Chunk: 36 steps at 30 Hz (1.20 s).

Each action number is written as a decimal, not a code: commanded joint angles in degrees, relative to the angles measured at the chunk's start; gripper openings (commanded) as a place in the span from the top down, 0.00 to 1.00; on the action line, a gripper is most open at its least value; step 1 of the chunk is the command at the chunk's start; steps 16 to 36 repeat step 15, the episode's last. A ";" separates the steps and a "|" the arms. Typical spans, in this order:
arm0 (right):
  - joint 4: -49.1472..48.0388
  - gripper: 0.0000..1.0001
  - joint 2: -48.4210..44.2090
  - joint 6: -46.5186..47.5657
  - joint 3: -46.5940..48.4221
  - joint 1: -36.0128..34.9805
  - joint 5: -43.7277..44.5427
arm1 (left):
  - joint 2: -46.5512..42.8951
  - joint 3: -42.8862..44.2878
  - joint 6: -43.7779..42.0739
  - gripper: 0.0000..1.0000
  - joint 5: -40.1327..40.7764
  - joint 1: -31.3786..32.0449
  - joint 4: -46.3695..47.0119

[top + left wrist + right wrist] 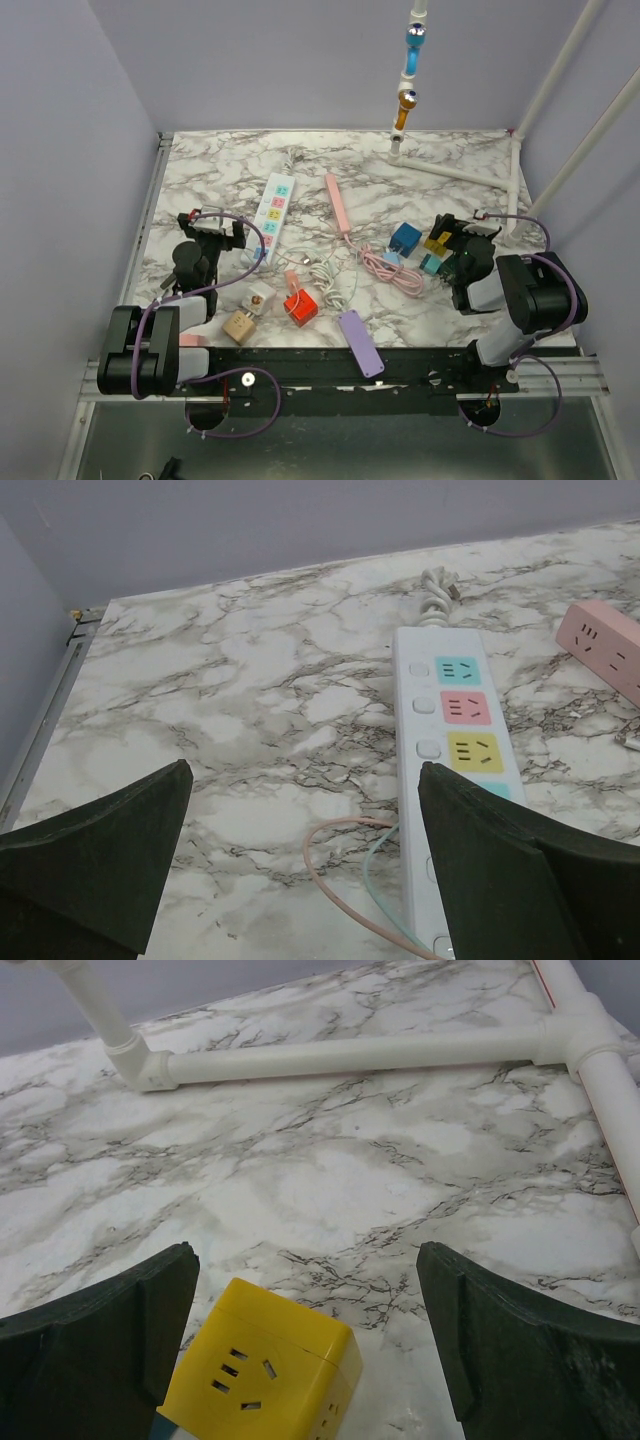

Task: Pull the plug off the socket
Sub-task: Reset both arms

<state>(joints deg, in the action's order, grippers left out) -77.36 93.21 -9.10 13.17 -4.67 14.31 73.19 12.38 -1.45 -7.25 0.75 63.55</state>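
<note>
A white power strip (278, 205) with coloured sockets lies left of centre; in the left wrist view (455, 770) it runs under my right finger (500, 870). A thin pink cable (330, 880) and a teal cable (385, 875) curve to its near end; any plug there is hidden. My left gripper (215, 232) (305, 770) is open and empty, well above the marble just left of the strip. My right gripper (470, 232) (305, 1250) is open and empty above a yellow socket cube (260, 1380) (437, 243).
A pink strip (337, 203) (605, 650), blue cube (405, 240), teal cube (432, 262), red cube (299, 308), tan cube (239, 327), small white cube (260, 296), purple strip (361, 342) and coiled pink cable (385, 268) lie about. A white pipe frame (350, 1055) stands at the back right.
</note>
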 commanded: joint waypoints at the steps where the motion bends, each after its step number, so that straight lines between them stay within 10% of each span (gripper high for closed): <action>1: -0.64 0.00 0.13 0.64 -0.42 -0.17 1.38 | 0.01 0.27 1.05 0.01 1.29 -0.23 -0.12; 36: -0.60 0.00 0.13 0.60 -0.38 -0.17 1.39 | 0.12 0.98 1.16 0.01 2.21 -0.23 -1.27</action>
